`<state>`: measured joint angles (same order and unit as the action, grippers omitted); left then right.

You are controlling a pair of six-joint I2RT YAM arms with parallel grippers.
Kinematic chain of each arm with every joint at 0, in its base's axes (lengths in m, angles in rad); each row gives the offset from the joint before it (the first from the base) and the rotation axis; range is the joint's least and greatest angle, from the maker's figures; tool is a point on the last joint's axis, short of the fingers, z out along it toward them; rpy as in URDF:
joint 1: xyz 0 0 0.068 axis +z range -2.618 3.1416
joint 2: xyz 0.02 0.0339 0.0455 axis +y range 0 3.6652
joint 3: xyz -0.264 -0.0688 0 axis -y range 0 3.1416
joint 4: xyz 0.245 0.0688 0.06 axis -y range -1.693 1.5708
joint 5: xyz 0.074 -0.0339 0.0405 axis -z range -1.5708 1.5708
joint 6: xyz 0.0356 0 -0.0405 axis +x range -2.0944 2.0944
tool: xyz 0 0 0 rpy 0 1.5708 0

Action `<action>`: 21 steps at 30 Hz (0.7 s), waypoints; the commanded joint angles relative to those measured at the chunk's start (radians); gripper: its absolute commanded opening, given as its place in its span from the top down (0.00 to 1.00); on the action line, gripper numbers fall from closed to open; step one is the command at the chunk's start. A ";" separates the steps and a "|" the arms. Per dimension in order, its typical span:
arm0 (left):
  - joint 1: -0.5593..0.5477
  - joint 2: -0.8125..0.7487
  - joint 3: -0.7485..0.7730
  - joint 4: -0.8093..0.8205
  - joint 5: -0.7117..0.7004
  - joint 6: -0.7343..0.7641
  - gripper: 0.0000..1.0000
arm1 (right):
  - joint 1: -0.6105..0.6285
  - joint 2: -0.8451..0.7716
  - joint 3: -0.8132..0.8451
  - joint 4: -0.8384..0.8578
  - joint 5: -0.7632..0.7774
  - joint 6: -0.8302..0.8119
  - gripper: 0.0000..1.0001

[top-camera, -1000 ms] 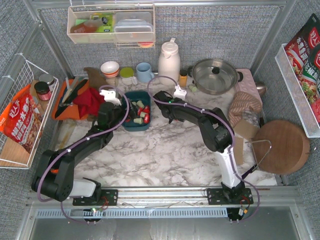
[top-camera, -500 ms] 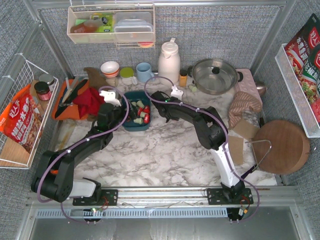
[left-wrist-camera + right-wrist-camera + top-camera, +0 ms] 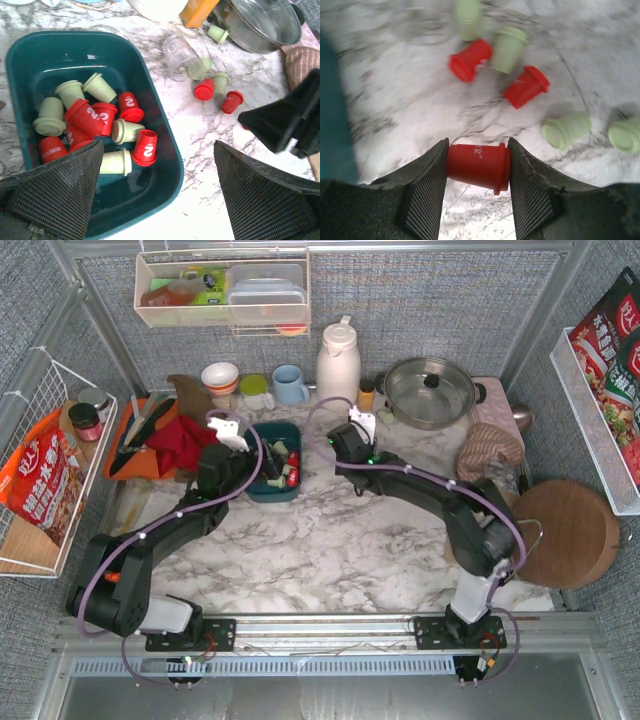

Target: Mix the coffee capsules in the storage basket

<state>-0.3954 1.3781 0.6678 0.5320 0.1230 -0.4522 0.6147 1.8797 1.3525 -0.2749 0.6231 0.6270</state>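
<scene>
Right fingers (image 3: 427,195) pinch one red pod (image 3: 477,165), lying sideways, over the tabletop (image 3: 395,100). Blue basket (image 3: 75,55) w/ more pods (image 3: 100,117) sits to their left. Left fingers (image 3: 60,195) wide open & empty, by the basket.

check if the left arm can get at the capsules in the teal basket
Probably yes: the left tool hangs open over the storage basket, and nothing covers the coffee capsules inside.
</scene>
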 commanded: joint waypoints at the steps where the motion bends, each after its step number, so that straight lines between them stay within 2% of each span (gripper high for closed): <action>1: -0.008 0.029 0.022 0.069 0.093 -0.004 0.01 | 0.004 -0.182 -0.217 0.532 -0.385 -0.467 0.85; 5: -0.017 0.049 0.037 0.085 0.149 -0.013 0.01 | 0.005 -0.319 -0.424 0.774 -0.702 -0.756 0.85; 9: -0.047 0.043 0.029 0.107 0.182 0.013 0.00 | 0.005 -0.389 -0.605 1.061 -0.873 -0.955 0.86; 12: -0.067 0.044 0.024 0.127 0.238 0.027 0.04 | 0.003 -0.399 -0.718 1.226 -0.994 -1.101 0.97; 17: -0.113 0.080 0.048 0.138 0.376 0.058 0.10 | 0.003 -0.409 -0.753 1.291 -1.067 -1.157 0.97; 21: -0.129 0.120 0.059 0.186 0.501 0.047 0.11 | 0.003 -0.421 -0.750 1.264 -1.090 -1.204 0.98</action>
<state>-0.5175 1.4723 0.7162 0.6350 0.4625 -0.4145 0.6197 1.4708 0.6014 0.9176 -0.3847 -0.4816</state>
